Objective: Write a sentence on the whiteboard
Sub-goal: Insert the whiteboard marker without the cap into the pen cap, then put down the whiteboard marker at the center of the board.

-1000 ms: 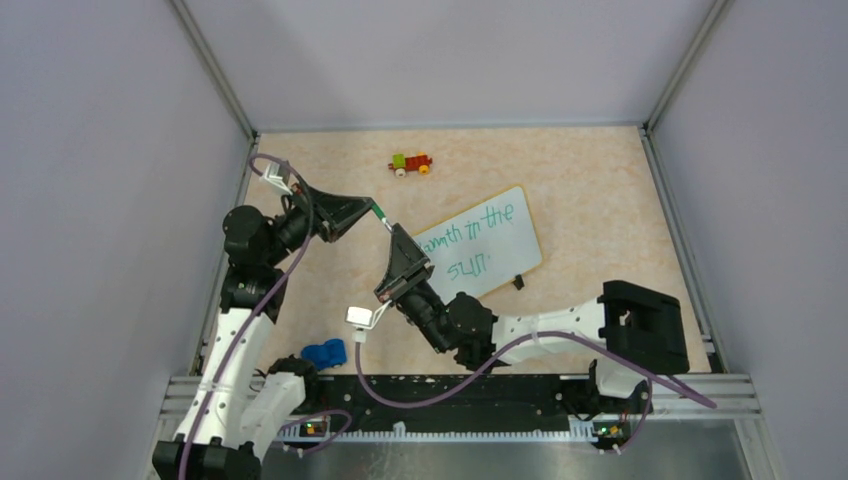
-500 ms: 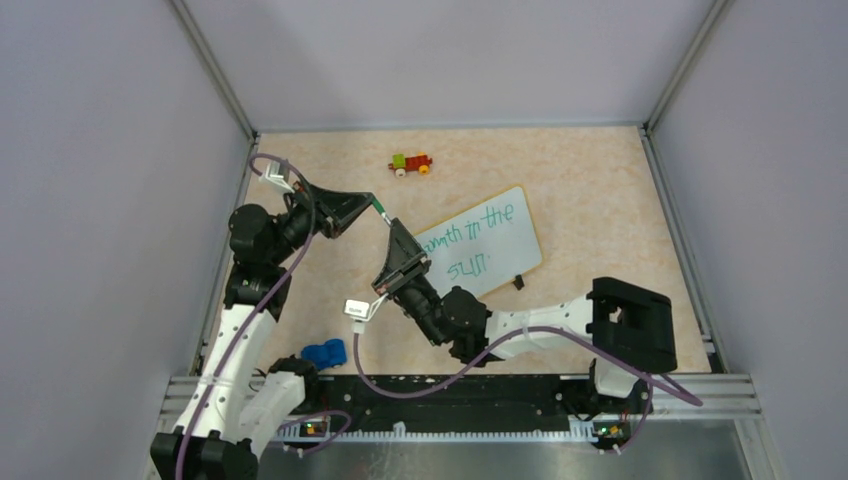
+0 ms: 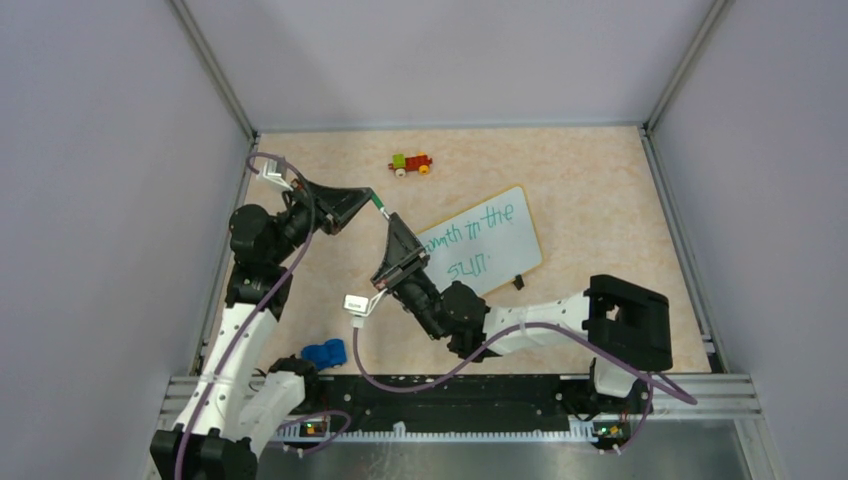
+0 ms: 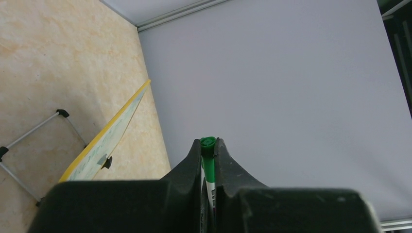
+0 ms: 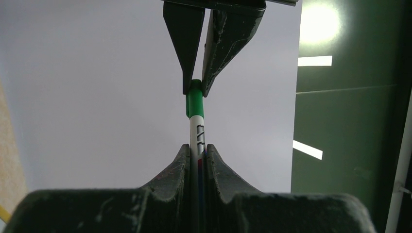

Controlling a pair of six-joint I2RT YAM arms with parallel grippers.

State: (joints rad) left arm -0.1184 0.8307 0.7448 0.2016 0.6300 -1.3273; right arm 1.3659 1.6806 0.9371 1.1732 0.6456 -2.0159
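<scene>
**Inspector:** State of the left gripper (image 3: 371,203)?

**Assistant:** Jaws narrow, clamped on the green cap end of a marker (image 3: 380,211). The left wrist view confirms it: the cap is pinched between both fingers.

**Inspector:** And the right gripper (image 3: 391,222)?

**Assistant:** Jaws likewise narrow, gripping the white barrel of the same marker. The two grippers meet tip to tip above the table (image 3: 600,180), with the marker bridging them.

**Inspector:** Location of the whiteboard (image 3: 515,255)?

**Assistant:** On the table, right of centre and skewed. From above, the right gripper covers its left end. The marker is off to its left, clear of it.

**Inspector:** The sentence (image 3: 492,217)?

**Assistant:** Green lettering in two lines. Legible are "in the" above and "sun" below. The first word is partly hidden.

**Inspector:** Other items?

**Assistant:** A small toy vehicle (image 3: 411,163) of green, red and yellow blocks sits near the far edge. A blue object (image 3: 323,352) lies by the left arm's base.
</scene>
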